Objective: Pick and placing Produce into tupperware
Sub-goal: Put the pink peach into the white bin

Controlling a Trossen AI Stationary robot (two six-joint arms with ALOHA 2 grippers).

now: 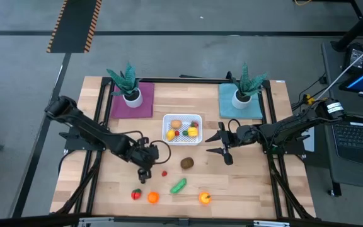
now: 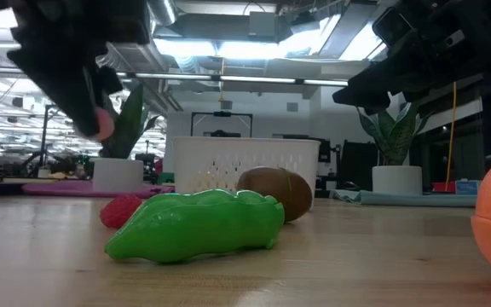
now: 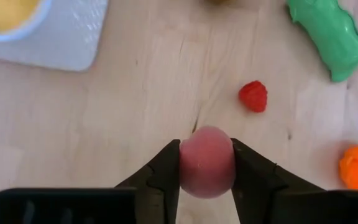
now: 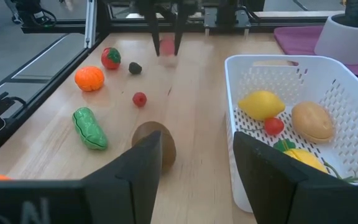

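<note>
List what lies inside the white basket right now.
In the basket: a lemon, a tan piece, a small red piece and a yellow piece with green beside it. The right gripper's finger hides the nearest corner.

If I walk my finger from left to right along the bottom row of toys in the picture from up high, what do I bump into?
Red tomato → orange → green pea pod → another small orange fruit.
</note>
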